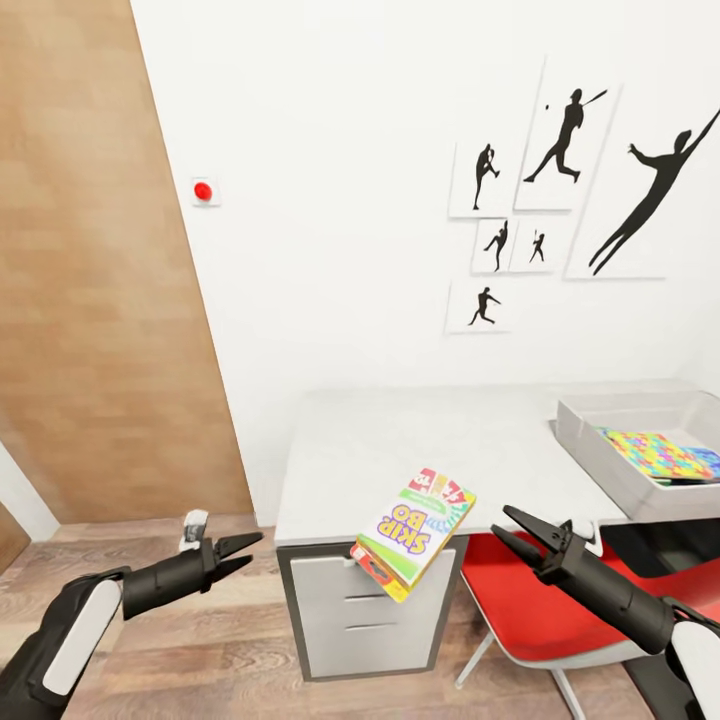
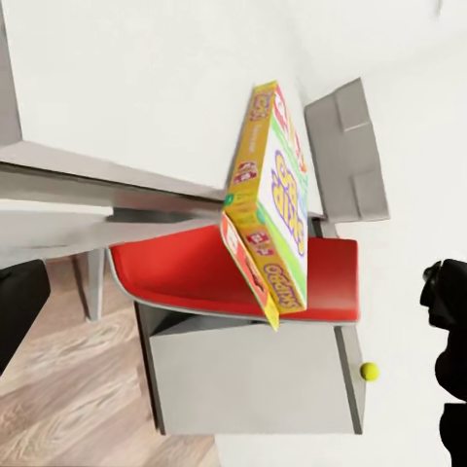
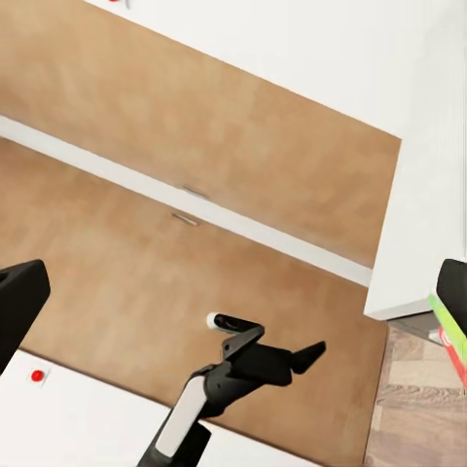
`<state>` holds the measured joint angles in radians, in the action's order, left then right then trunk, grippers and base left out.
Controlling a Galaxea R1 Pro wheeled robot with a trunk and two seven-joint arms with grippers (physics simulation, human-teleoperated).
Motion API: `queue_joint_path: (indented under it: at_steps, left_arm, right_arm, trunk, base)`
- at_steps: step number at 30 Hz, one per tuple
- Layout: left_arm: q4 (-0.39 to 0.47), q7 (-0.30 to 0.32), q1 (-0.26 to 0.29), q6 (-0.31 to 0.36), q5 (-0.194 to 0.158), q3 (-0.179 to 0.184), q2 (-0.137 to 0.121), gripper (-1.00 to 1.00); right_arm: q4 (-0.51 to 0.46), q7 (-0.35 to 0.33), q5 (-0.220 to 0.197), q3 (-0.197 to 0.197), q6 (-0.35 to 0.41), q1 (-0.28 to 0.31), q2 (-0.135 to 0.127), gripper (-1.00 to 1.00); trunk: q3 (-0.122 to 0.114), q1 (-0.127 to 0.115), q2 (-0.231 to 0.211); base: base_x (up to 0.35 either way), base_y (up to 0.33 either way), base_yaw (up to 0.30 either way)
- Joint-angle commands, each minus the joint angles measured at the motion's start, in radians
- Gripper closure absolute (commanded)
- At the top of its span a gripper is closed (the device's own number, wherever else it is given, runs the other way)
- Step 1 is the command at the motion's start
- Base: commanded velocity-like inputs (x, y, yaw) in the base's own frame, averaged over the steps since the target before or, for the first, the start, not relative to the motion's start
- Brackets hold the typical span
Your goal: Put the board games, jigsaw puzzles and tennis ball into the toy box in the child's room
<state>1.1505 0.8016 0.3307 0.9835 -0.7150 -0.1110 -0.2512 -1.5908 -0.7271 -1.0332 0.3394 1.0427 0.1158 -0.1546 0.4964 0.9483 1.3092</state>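
A white wall hung with black sports silhouettes (image 1: 560, 190) backs the pale grey surface (image 1: 400, 450), with a wooden door (image 1: 90, 300) to its left and wood flooring below. The Skip-Bo box (image 1: 415, 530) sits at the surface's front edge, tilted, its lower end overhanging above the white drawer unit (image 1: 365, 620); neither claw touches it. The left claw (image 1: 240, 555) hangs off the surface's front left corner, fingers spread wide apart and holding nothing. The right claw (image 1: 508, 528) is just beside the box's right side, fingers spread apart and empty, above a red chair (image 1: 520, 610). At the surface's far right edge stands the toy box (image 1: 600, 450), with a jigsaw puzzle (image 1: 655, 455) lying inside. In the left wrist view a tennis ball (image 2: 370, 371) shows beyond the drawer unit.
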Motion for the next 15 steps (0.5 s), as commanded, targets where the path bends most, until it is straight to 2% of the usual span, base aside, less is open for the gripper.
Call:
queue_joint_path:
  at_steps: [1,3,10,12,15]
  left_arm:
    - [0.0,-0.005,0.001,0.004,0.002,0.0,0.011,-1.0]
    - [-0.002,-0.021,0.001,0.003,0.001,0.0,0.025,-1.0]
    - [-0.034,-0.035,0.001,-0.001,0.002,0.0,0.039,-1.0]
    - [-0.039,-0.037,0.001,-0.002,0.002,0.001,0.052,-1.0]
    - [-0.044,-0.038,0.001,-0.006,0.004,0.019,0.087,-1.0]
  right_arm:
    - [0.0,-0.006,0.004,0.001,0.005,0.001,-0.001,-1.0]
    - [0.001,-0.004,0.008,0.001,0.005,0.001,-0.001,-1.0]
    - [0.003,0.001,0.014,0.002,0.005,0.001,-0.004,-1.0]
    - [0.003,0.004,0.014,0.002,0.005,0.001,-0.005,-1.0]
    - [0.005,0.025,0.016,0.001,0.005,0.001,-0.006,-1.0]
  trunk:
    - [0.004,0.004,0.008]
    - [0.01,0.012,0.022]
    - [0.032,0.038,0.071]
    - [0.039,0.046,0.085]
    - [0.048,0.058,0.106]
  base:
    - [0.0,0.0,0.0]
    - [0.0,0.0,0.0]
    - [0.0,0.0,0.0]
    - [0.0,0.0,0.0]
    - [0.0,0.0,0.0]
